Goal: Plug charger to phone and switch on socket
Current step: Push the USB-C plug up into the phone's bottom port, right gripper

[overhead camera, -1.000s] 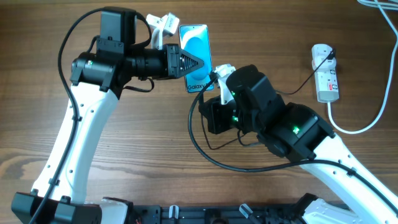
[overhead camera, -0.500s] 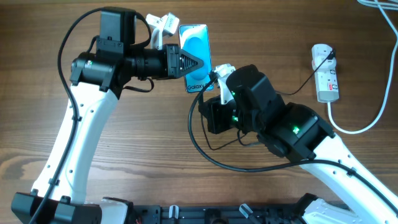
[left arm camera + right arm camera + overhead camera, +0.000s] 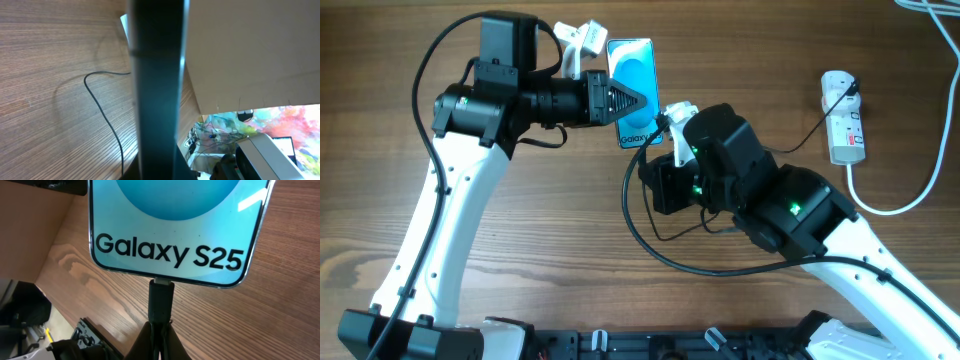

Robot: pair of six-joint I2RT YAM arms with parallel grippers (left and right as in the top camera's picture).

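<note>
The phone (image 3: pixel 633 80) has a turquoise lit screen and reads "Galaxy S25" (image 3: pixel 172 230). My left gripper (image 3: pixel 632 100) is shut on the phone's edge and holds it above the table; the left wrist view shows the phone (image 3: pixel 157 90) edge-on. My right gripper (image 3: pixel 161 330) is shut on the charger's black plug (image 3: pixel 161 302), whose tip meets the phone's bottom port. The thin black charger cable (image 3: pixel 640 225) loops under my right arm and runs to the socket (image 3: pixel 844 118), a white power strip at the right with a red-marked switch.
The socket's thick white cord (image 3: pixel 920 190) curves along the right edge of the wooden table (image 3: pixel 570 230). Another white cord (image 3: pixel 930 12) lies at the far right corner. The arm bases stand at the front edge.
</note>
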